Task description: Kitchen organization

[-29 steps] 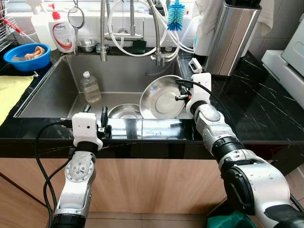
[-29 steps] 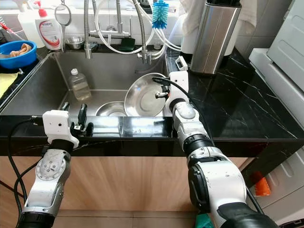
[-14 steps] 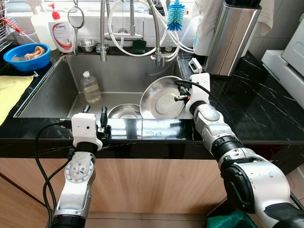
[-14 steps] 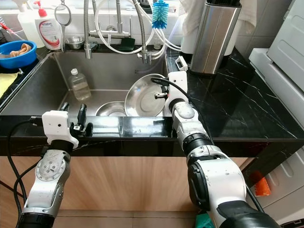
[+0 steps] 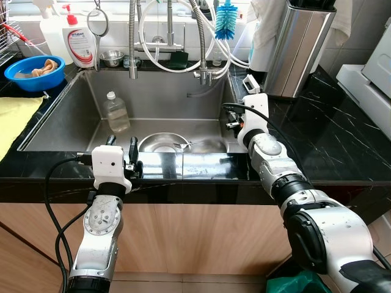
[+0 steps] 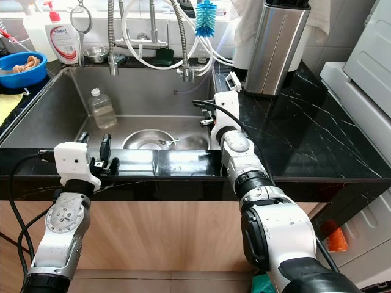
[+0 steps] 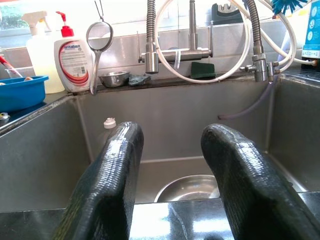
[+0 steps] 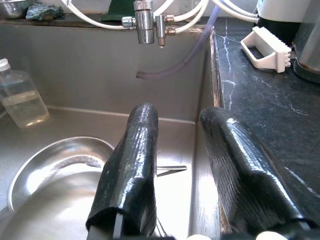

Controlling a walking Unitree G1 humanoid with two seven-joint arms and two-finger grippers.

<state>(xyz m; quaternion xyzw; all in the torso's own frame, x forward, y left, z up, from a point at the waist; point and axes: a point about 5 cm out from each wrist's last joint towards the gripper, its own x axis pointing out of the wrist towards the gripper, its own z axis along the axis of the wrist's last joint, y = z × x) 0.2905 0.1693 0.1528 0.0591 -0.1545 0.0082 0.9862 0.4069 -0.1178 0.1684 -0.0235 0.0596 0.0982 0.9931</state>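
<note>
The big steel bowl (image 5: 204, 146) that I held tilted up half a second ago now lies flat in the sink (image 5: 67, 116), over the smaller bowl (image 5: 160, 141); my right gripper (image 8: 182, 165) is spread open above it at the sink's right edge and holds nothing; my left gripper (image 7: 172, 165) rests open at the front rim; further back lies the plastic bottle (image 5: 116, 112).

The one legible piece of writing is the word "antabax" on the red-and-white label of the pump soap bottle (image 7: 73, 64) standing on the ledge behind the sink, while the smaller print beneath it is too fine to read.
</note>
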